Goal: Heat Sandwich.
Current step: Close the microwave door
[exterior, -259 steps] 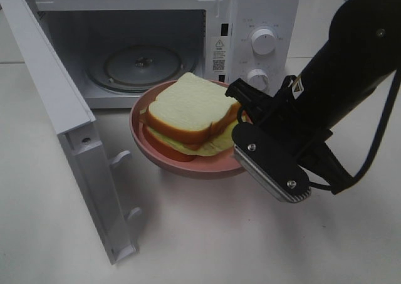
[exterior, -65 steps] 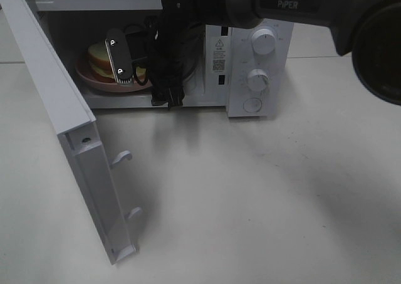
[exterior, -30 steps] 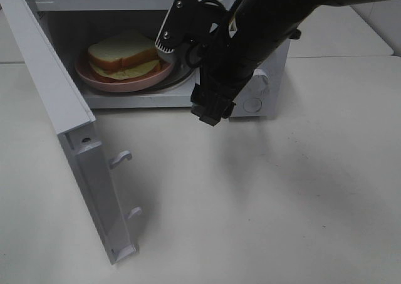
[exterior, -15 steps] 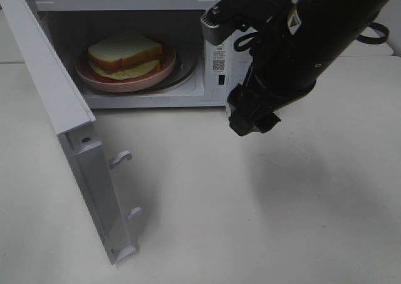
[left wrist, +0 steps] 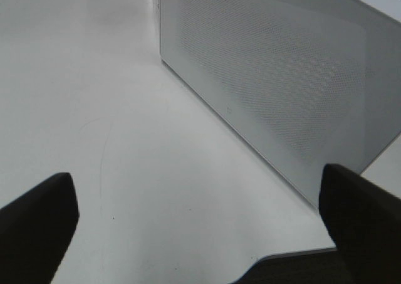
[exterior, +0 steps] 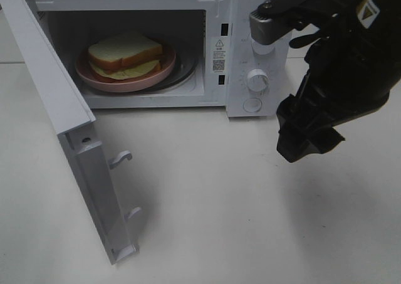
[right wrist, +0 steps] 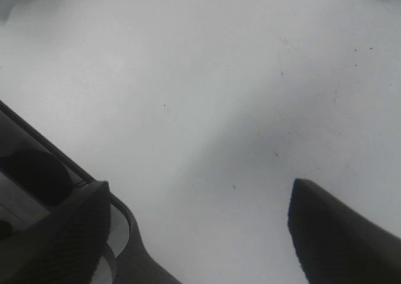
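Observation:
The sandwich, white bread with a brown crust and pale filling, lies on a round pink plate inside the open microwave, on the glass turntable. My right gripper is open with only bare tabletop between its fingers. In the high view it hangs in front of the microwave's knob panel, right of the cavity and well clear of the sandwich; one finger shows there. My left gripper is open and empty, facing a white perforated microwave panel. It is outside the high view.
The microwave door stands swung open toward the front left, its latch hooks sticking out. Two knobs and a round button sit on the control panel. The right arm's black body hovers over the white table.
My right arm has pulled out of the microwave mouth and swung right, past the control panel. The sandwich and plate stay put inside. Door unmoved.

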### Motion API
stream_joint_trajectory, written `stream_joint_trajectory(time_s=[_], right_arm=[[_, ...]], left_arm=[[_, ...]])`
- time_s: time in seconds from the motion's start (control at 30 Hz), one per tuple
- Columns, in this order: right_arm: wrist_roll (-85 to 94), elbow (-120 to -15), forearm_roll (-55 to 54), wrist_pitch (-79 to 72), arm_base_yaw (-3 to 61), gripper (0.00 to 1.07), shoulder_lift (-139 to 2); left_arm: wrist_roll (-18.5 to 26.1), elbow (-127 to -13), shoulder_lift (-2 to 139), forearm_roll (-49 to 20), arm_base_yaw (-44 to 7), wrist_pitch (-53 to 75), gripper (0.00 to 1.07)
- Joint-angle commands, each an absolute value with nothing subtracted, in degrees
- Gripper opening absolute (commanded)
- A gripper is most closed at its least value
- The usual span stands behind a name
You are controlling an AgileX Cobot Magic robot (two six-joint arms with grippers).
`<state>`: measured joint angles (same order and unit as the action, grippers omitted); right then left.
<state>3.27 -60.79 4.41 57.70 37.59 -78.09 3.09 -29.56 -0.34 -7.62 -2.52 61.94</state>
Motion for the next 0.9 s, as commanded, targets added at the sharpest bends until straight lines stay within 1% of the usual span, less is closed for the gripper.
stream_joint_trajectory(time_s=[0.03,0.4,0.57,0.63,0.67,0.7,0.73,0.77,0.8,0.83,0.87,0.9], right_arm=[[2.86,-59.64,4.01,59.01,37.36,0.76,-75.97],[2.92,-53.0,4.64,61.42,37.36,0.76,-66.58],[2.86,-50.02,5.16,61.42,37.24,0.76,-60.05],[2.58,-48.07,4.81,61.76,33.75,0.76,-56.61],[2.58,-48.07,4.81,61.76,33.75,0.76,-56.61],[2.12,-47.44,4.7,62.11,31.68,0.76,-55.29],[1.78,-46.35,4.7,62.74,27.73,0.76,-52.83],[1.6,-45.89,4.76,62.74,25.61,0.76,-51.28],[1.6,-45.89,4.76,62.74,25.61,0.76,-51.28],[1.26,-45.32,4.98,62.57,24.06,0.76,-49.68],[0.46,-44.23,5.16,62.11,20.34,0.76,-46.64],[0.52,-43.72,5.1,61.99,18.51,0.76,-44.92]], left_arm=[[2.69,-29.39,-1.26,-7.68,-2.69,61.19,0.99],[2.69,-29.39,-1.26,-7.68,-2.69,61.19,0.99],[2.69,-29.39,-1.26,-7.68,-2.69,61.19,0.99],[2.69,-29.39,-1.26,-7.68,-2.69,61.19,0.99],[2.69,-29.39,-1.26,-7.68,-2.69,61.19,0.99],[2.69,-29.39,-1.26,-7.68,-2.69,61.19,0.99],[2.69,-29.39,-1.26,-7.68,-2.69,61.19,0.99],[2.69,-29.39,-1.26,-7.68,-2.69,61.19,0.99],[2.69,-29.39,-1.26,-7.68,-2.69,61.19,0.99],[2.69,-29.39,-1.26,-7.68,-2.69,61.19,0.99],[2.69,-29.39,-1.26,-7.68,-2.69,61.19,0.99],[2.69,-29.39,-1.26,-7.68,-2.69,61.19,0.99]])
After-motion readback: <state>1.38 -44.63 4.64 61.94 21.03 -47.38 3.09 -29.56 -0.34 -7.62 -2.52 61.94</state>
